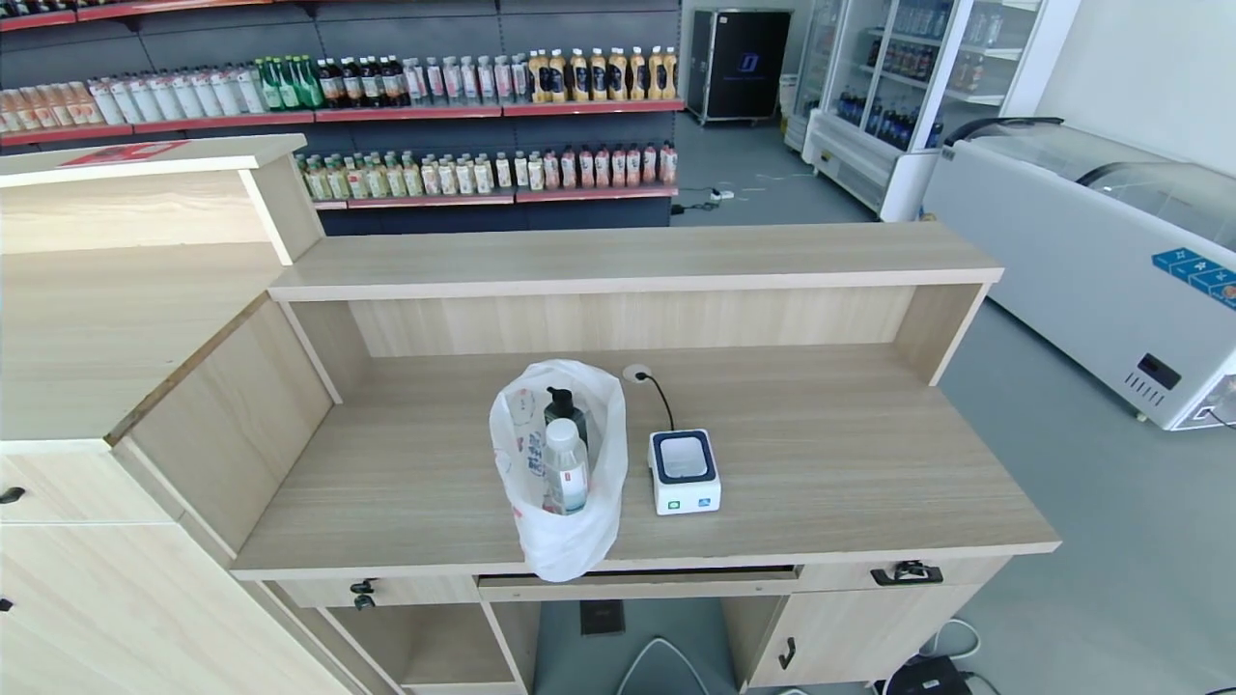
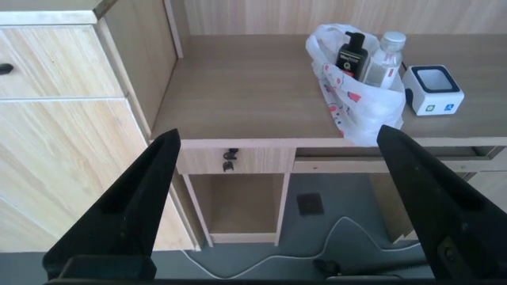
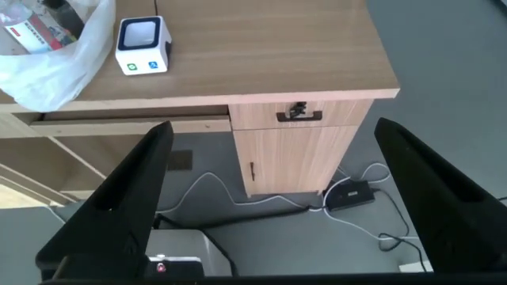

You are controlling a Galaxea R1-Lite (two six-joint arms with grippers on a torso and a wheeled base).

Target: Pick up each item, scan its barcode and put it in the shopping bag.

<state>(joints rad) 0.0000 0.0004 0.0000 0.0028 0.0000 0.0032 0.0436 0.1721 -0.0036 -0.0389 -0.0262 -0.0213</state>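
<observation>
A white plastic shopping bag [image 1: 558, 526] stands on the wooden counter [image 1: 850, 463], its mouth open. Inside it are a clear bottle with a white cap [image 1: 565, 468] and a dark pump bottle [image 1: 566, 410]. Just right of the bag sits the white scanner [image 1: 684, 470] with a dark-framed window, its cable running to a hole in the counter. My left gripper [image 2: 277, 214] hangs open below and in front of the counter's left part, with the bag [image 2: 356, 107] beyond it. My right gripper [image 3: 273, 210] is open too, low before the counter's right side, nothing between its fingers.
A raised back ledge [image 1: 628, 256] and side walls enclose the counter. A taller cabinet [image 1: 116, 319] stands to the left. Drawers and a cupboard door [image 3: 289, 150] sit under the counter, with cables on the floor. Drink shelves and freezers are in the room behind.
</observation>
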